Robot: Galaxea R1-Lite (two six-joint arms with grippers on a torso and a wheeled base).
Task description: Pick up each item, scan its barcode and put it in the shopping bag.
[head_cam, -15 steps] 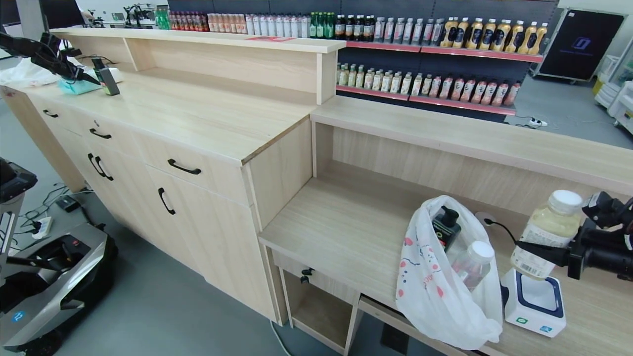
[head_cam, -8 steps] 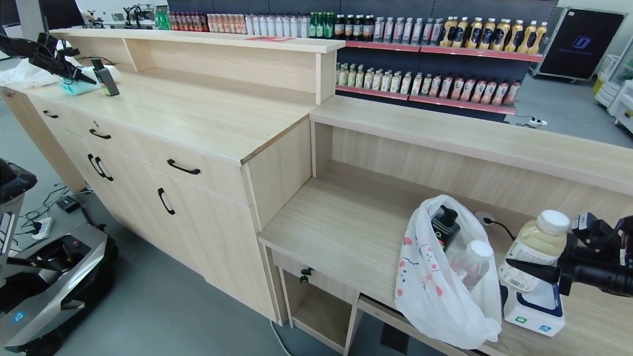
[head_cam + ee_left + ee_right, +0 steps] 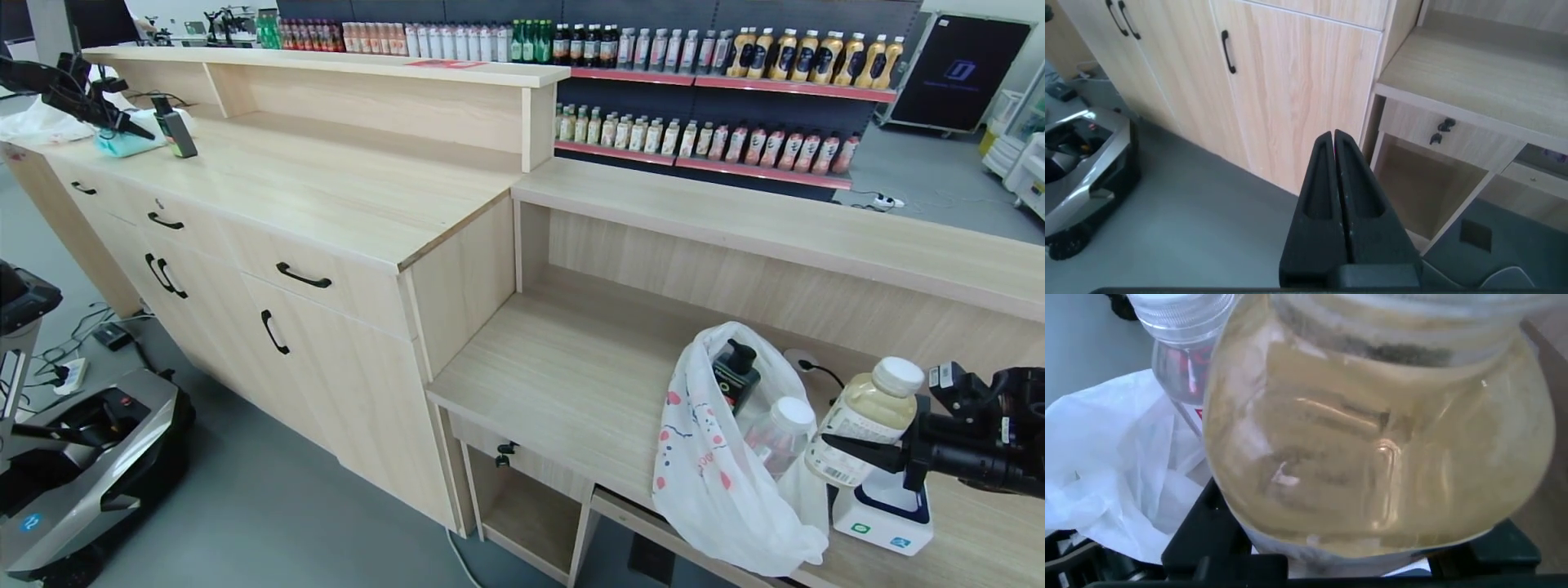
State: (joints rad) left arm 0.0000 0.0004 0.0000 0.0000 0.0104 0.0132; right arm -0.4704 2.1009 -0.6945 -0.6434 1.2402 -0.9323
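My right gripper (image 3: 845,445) is shut on a pale yellow juice bottle (image 3: 869,404) with a white cap. It holds the bottle tilted, right beside the open rim of the white shopping bag (image 3: 710,482) and above the white and blue scanner (image 3: 882,518). The bag stands on the low desk and holds a dark pump bottle (image 3: 735,377) and a clear bottle (image 3: 780,433) with a white cap. In the right wrist view the juice bottle (image 3: 1372,433) is very close, with the clear bottle (image 3: 1176,351) and bag (image 3: 1110,465) behind it. My left gripper (image 3: 1335,163) is shut on nothing, over the floor before the cabinet.
The low desk (image 3: 571,367) has bare room left of the bag. A cable (image 3: 824,374) runs along the back wall behind the bag. On the far left of the tall counter (image 3: 326,196) lie a teal pack (image 3: 122,144) and a dark upright item (image 3: 175,126). Shelves of drinks stand behind.
My right gripper has carried the juice bottle down and to the left, from above the scanner to the bag's rim, tilting it more. The bag and scanner stay put.
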